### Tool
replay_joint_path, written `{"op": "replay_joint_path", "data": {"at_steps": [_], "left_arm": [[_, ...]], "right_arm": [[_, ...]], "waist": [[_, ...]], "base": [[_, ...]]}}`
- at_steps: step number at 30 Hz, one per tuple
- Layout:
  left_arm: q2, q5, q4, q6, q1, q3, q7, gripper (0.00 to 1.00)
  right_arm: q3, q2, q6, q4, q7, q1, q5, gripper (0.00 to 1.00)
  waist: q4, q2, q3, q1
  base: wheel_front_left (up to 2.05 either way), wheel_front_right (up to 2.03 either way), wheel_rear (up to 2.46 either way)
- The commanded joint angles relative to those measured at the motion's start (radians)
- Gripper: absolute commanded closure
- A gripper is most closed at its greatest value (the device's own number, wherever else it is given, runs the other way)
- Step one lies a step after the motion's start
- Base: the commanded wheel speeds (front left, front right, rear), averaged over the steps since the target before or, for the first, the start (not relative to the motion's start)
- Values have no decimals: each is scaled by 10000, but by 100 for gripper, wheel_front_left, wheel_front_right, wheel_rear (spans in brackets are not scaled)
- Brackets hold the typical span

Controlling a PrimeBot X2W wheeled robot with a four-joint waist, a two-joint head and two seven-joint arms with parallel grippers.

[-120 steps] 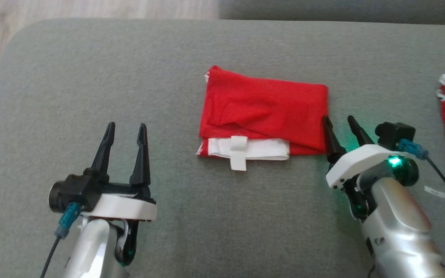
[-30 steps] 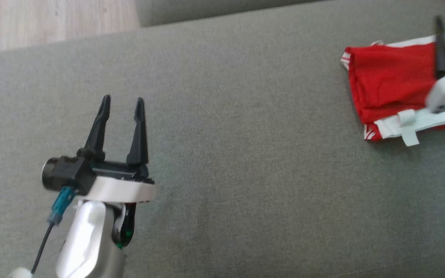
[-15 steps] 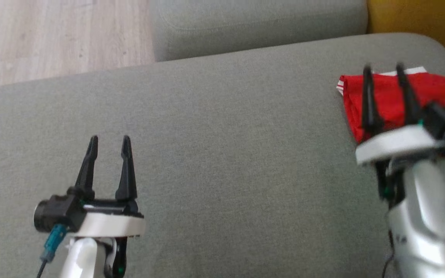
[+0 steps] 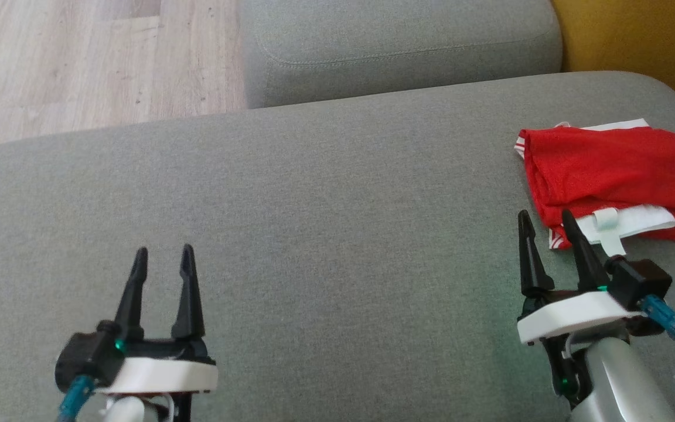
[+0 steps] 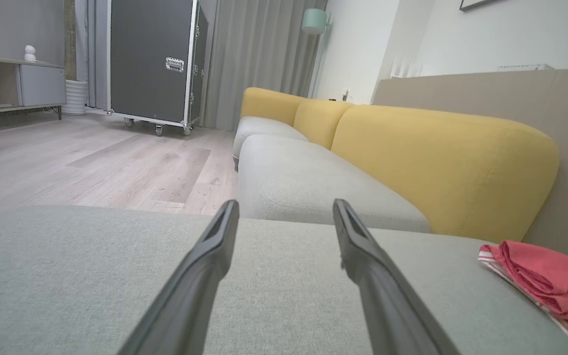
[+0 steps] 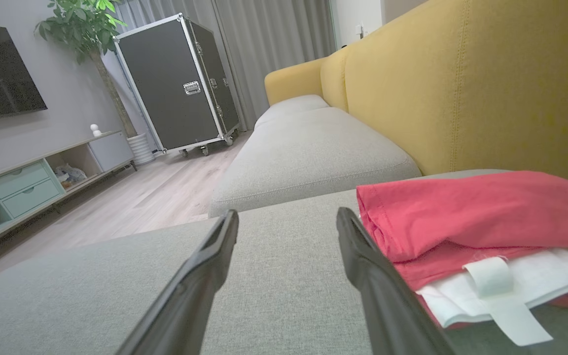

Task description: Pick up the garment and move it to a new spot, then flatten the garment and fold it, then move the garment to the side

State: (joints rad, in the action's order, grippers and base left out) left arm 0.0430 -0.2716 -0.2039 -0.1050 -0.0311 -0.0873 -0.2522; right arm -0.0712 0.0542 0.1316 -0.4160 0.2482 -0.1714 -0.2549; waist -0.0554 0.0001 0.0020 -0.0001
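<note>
Sitting folded over on the right side of the head view, the red garment point(image 4: 607, 170) lies on the grey seat cushion point(image 4: 337, 234), close to the cushion's rounded right end. Its white band point(image 4: 642, 220) runs along the edge nearest the bottom of the frame, and a small white tab point(image 4: 610, 231) sticks out over that band. The right gripper point(image 4: 545, 217) is at the lower right, fingers pointing up the picture and spread wide apart with nothing between them. Its tips sit just beside the garment's lower left corner, and honestly I can't tell whether one finger brushes the cloth or just overlaps it in the shot. From the right wrist view the garment sits just right of the right-hand finger, and only bare cushion shows between the fingers. The left gripper point(image 4: 162, 252) is at the lower left of the head view, also spread wide and empty, well apart from the garment with a big stretch of plain cushion between them. In the left wrist view the garment is a small red heap at the far lower right. A second grey cushion point(image 4: 396, 47) is at the top centre, pale wooden floor point(image 4: 79, 70) at the upper left, and a yellow backrest point(image 4: 636, 35) in the upper right corner. Both wrist views also catch a black flight case point(image 6: 175, 84) on wheels across the room.
</note>
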Motion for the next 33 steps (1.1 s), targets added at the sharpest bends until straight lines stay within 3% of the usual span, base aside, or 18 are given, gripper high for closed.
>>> {"op": "replay_joint_path", "data": {"at_steps": [1, 30, 31, 33], "left_arm": [[72, -173, 636, -7, -229, 431, -95, 0], [72, -956, 385, 24, -295, 479, -95, 0], [-4, -965, -1, -2, 182, 136, 2, 100], [-9, -983, -316, -2, 259, 124, 50, 100]], "right_arm": [[-275, -38, -9, 467, 133, -226, 85, 0], [-502, -39, -9, 657, 135, -196, 29, 0], [-239, -10, 0, 338, -6, 14, 68, 100], [-238, -15, 0, 37, -22, 115, 60, 100]], "waist": [[0, -1, -12, 1], [-86, -1, 46, 1], [-87, -1, 46, 1], [-86, -1, 47, 2]], "base": [[0, 0, 0], [0, 0, 0], [0, 0, 0], [0, 0, 0]]}}
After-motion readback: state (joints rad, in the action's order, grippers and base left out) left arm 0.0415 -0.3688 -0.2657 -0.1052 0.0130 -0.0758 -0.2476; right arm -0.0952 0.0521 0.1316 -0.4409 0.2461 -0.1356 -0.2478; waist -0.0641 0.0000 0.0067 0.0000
